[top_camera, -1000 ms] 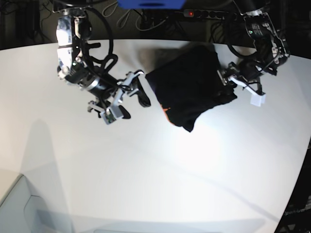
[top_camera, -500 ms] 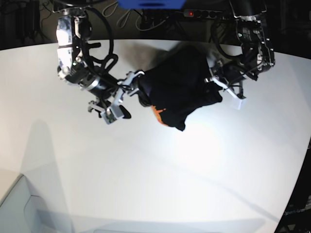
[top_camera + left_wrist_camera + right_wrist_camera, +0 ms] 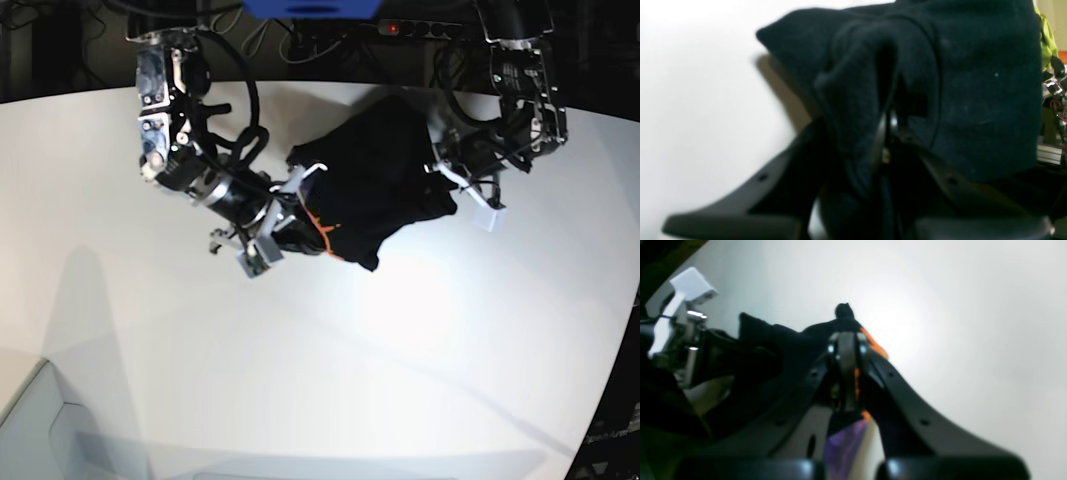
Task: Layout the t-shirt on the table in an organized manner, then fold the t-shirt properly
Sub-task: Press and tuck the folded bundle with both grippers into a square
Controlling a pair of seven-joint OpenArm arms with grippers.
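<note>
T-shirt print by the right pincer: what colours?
Orange and purple on the black t-shirt, clearest in the right wrist view.

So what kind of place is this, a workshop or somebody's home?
Most likely a robotics lab or test bench, not a home. Two robot arms work over a bare white table, handling a black t-shirt, and loose cables and a power strip run along the dark back edge.
</note>
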